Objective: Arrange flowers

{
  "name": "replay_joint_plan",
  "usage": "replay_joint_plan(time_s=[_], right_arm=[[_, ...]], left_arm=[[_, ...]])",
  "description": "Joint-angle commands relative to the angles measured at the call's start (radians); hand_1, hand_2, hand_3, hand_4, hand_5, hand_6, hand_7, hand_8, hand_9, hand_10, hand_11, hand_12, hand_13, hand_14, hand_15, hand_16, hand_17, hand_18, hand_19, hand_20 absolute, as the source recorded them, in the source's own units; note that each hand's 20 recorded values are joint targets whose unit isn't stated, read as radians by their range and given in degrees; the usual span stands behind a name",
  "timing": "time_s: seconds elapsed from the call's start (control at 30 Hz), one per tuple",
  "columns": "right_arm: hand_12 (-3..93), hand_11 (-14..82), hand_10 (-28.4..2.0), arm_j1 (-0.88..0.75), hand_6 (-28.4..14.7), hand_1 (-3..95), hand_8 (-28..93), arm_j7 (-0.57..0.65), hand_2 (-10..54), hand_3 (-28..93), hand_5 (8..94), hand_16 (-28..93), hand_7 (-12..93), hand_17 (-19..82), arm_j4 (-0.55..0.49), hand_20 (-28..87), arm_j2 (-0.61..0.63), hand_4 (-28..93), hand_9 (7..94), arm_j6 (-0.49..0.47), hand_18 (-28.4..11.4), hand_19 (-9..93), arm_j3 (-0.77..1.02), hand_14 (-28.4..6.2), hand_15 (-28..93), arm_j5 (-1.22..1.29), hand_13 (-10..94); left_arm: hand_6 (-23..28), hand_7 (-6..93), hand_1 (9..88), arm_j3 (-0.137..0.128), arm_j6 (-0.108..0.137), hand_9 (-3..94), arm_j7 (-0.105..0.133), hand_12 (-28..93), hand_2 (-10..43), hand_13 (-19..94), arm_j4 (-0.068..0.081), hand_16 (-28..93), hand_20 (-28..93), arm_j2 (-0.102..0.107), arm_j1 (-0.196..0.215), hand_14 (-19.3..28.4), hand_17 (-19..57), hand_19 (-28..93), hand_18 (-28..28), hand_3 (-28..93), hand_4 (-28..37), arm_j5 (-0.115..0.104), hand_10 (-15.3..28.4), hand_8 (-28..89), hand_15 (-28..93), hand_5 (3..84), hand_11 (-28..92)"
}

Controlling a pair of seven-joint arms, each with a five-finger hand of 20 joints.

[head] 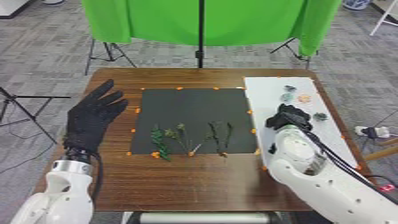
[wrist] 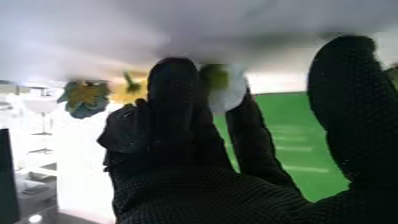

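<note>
A pale flower (wrist: pixel 233 95) is just beyond the right hand (head: pixel 289 117), behind its fingers in the wrist view. The fingers reach forward, some close together, with the thumb well apart from them; I can't make out any pinch on the flower. A peach flower (head: pixel 305 98) and a dark green flower (head: pixel 321 116) lie nearby on the white board (head: pixel 322 137), at the right of the table (head: pixel 191 187).

The flowers are probably very light, with thin petals that could crease or tear if squeezed. The best hold is likely a gentle fingertip pinch low at the base, leaving the petals alone; smooth petals may slide on the glove.

On the black mat (head: pixel 191 107) beside the board lie a leafy sprig (head: pixel 159 142) and thin stems (head: pixel 215 135), likely bendy, best taken mid-length. The left hand (head: pixel 89 120) is left of the mat, fingers loosely spread.
</note>
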Motion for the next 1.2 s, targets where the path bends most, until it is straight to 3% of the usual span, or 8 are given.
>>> replay_joint_plan(time_s=[0.03, 0.2, 0.5, 0.83, 0.93, 1.0, 1.03, 1.2], right_arm=[[21.0, 36.7, -15.0, 0.040, 0.3, 45.2, -9, 0.035, -9.5, 75, 63.0, 12, 20, 33, 0.075, 53, 0.007, -28, 70.0, 0.158, -27.2, 93, -0.110, -11.6, 79, -0.095, 62], [34.0, 16.5, -7.6, 0.049, -0.4, 59.3, 1, 0.043, -9.5, 69, 82.7, 21, 27, 41, 0.084, 51, 0.018, -28, 90.9, 0.231, -24.0, 93, -0.140, -4.3, 68, -0.146, 78], [34.0, 14.6, -7.0, 0.049, -1.2, 60.5, 3, -0.071, -9.5, 71, 86.4, 25, 24, 43, -0.076, 51, -0.003, -28, 93.5, 0.317, -23.0, 93, -0.075, -2.8, 63, -0.193, 82], [35.3, 13.8, -7.1, 0.130, -1.4, 59.5, 4, -0.380, -9.5, 73, 86.5, 27, 22, 42, -0.074, 51, -0.352, -28, 93.3, 0.238, -22.6, 93, -0.196, -2.4, 63, -0.091, 81], [36.3, 13.0, -6.8, 0.120, -1.0, 58.5, 5, -0.446, -9.5, 76, 85.2, 29, 22, 41, -0.018, 51, -0.454, -28, 91.8, 0.211, -22.4, 93, -0.202, -1.6, 62, -0.058, 80], [36.8, 12.9, -6.8, 0.126, -0.9, 57.9, 4, -0.481, -9.5, 77, 83.2, 31, 23, 41, 0.031, 50, -0.496, -28, 89.9, 0.202, -22.0, 93, -0.214, -0.7, 61, -0.080, 78], [37.0, 13.1, -6.9, 0.147, -1.1, 57.8, 4, -0.488, -9.5, 78, 81.7, 32, 23, 40, 0.050, 50, -0.510, -28, 88.8, 0.197, -21.8, 93, -0.234, -0.6, 61, -0.060, 77], [36.7, 13.9, -6.9, 0.215, -1.8, 60.8, 4, -0.488, -9.5, 71, 76.9, 30, 25, 39, 0.104, 49, -0.553, -27, 85.2, 0.222, -20.9, 93, -0.322, -1.3, 63, -0.019, 74]], left_arm=[[8.7, 13.0, 24.8, 0.015, 0.003, 36.5, -0.013, 12, 5.7, 27, 0.012, -7, 14, -0.010, -0.002, 28.1, -8.0, 53, 28.4, 79, -22.9, -0.007, 20.0, -9, 53, 39.4, 24], [8.6, 13.0, 24.7, 0.016, 0.008, 36.5, -0.005, 12, 5.7, 27, 0.008, -7, 14, -0.009, 0.011, 28.0, -8.0, 54, 28.4, 79, -22.9, -0.008, 20.1, -9, 53, 39.4, 24], [8.7, 13.1, 24.8, 0.006, 0.000, 36.5, -0.010, 12, 5.7, 27, 0.005, -7, 14, -0.004, 0.004, 28.0, -8.0, 54, 28.4, 79, -22.9, -0.003, 20.2, -9, 53, 39.4, 24], [8.8, 12.8, 24.7, 0.016, 0.016, 36.0, 0.036, 12, 5.8, 26, -0.020, -7, 14, 0.039, -0.018, 28.0, -8.0, 54, 28.4, 79, -22.9, -0.009, 19.9, -9, 52, 39.1, 24], [8.9, 11.7, 24.8, 0.033, 0.015, 35.3, 0.028, 12, 5.9, 26, -0.024, -7, 15, 0.056, -0.065, 27.6, -8.0, 54, 28.4, 78, -23.0, 0.002, 19.7, -9, 49, 39.0, 20], [9.0, 10.7, 24.9, 0.062, 0.000, 34.9, 0.000, 14, 6.0, 26, -0.006, -5, 15, 0.048, -0.127, 27.4, -8.1, 54, 28.3, 78, -22.8, 0.015, 19.9, -8, 44, 38.9, 17], [9.0, 10.5, 24.9, 0.077, 0.005, 34.6, 0.010, 15, 6.0, 25, -0.001, -3, 16, 0.054, -0.144, 27.3, -8.2, 53, 28.1, 78, -22.9, 0.013, 20.0, -8, 40, 38.9, 15], [10.1, 11.0, 24.8, 0.124, -0.004, 34.4, -0.018, 19, 6.5, 10, 0.028, 15, 21, 0.053, -0.242, 24.2, -10.5, 42, 26.4, 79, -22.5, 0.023, 24.0, -8, 0, 39.3, 10]])
